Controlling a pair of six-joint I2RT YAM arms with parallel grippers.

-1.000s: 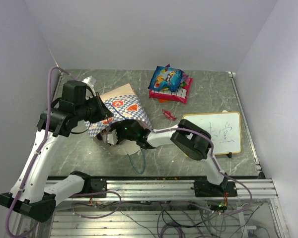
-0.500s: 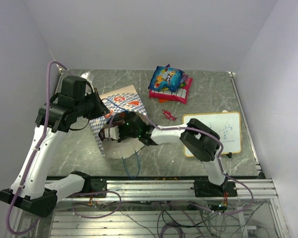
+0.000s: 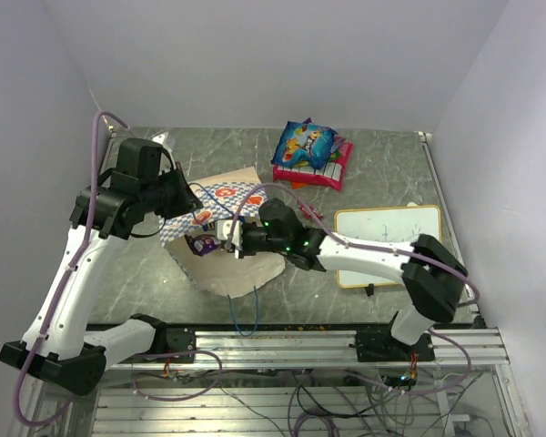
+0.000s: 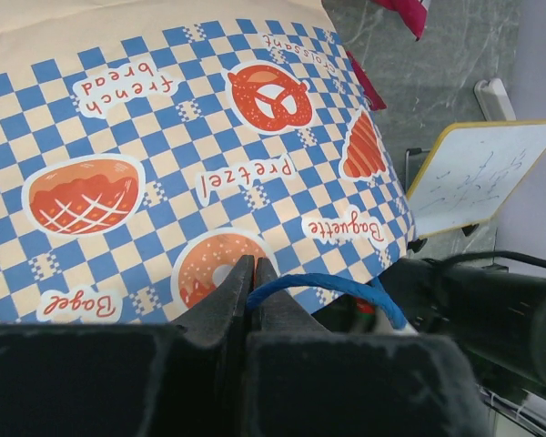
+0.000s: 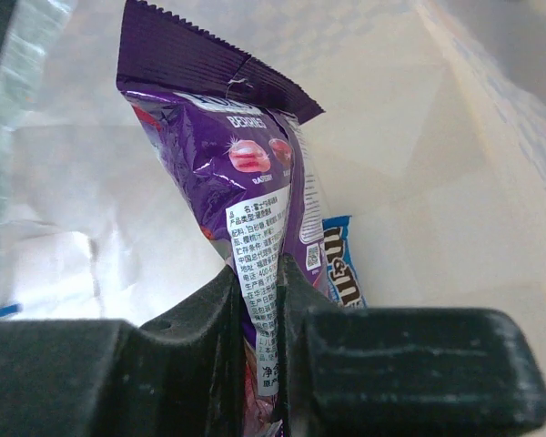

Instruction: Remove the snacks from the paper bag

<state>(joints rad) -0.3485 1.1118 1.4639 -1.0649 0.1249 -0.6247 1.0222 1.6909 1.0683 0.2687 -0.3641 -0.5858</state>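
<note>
Against paper bag (image 5: 419, 137), right claw (image 5: 259, 273) pinches purple packet (image 5: 227, 155).

Purple packet (image 3: 200, 243) just beside the paper bag's (image 3: 220, 196) checkered band; blue packet (image 3: 302, 141) atop red packet (image 3: 333, 172) farther back.

Paper bag (image 3: 220, 193): lay on its side on the surface (image 3: 364, 164), between the left gripper (image 4: 253, 266) and the right gripper (image 5: 257, 273).
String handle (image 4: 318, 282): caught in the left gripper.
Gripped packet (image 5: 246, 182): at the bag mouth, in the right gripper.
Second packet (image 5: 341, 264): behind it, to that gripper's right.
Packet pile (image 3: 311, 153): beyond the right gripper, well apart from the bag.
Writing board (image 3: 396, 241): to the right gripper's right.
</note>
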